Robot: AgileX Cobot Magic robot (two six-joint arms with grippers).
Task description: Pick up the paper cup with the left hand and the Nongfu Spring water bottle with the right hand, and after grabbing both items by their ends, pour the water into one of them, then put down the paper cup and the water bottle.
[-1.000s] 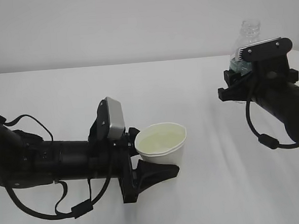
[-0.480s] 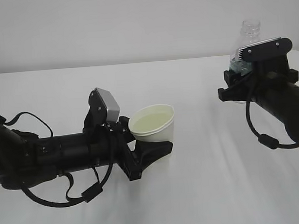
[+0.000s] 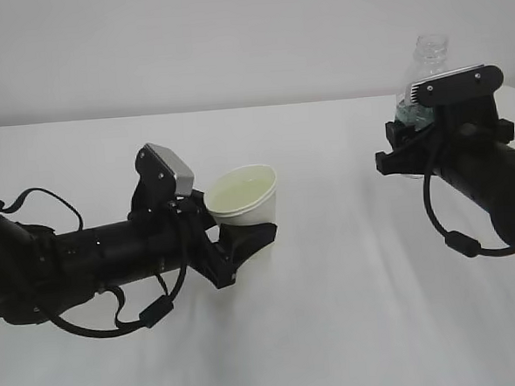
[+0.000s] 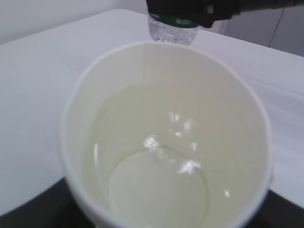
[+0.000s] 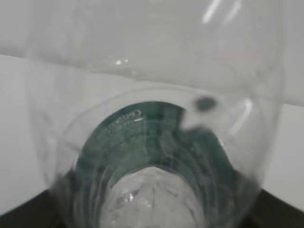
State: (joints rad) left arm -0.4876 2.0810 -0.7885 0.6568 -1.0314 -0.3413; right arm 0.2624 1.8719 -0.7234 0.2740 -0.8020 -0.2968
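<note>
On the table:
Left hand: held the paper cup, nine o'clock side.
Right hand: gripped the Nongfu Spring water bottle, two o'clock.
Between them: bare white cloth.

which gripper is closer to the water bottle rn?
Right. The right gripper is closed around the Nongfu Spring water bottle, which stands upright at the table's far right. The left gripper is well off to the left, holding the paper cup.
</note>
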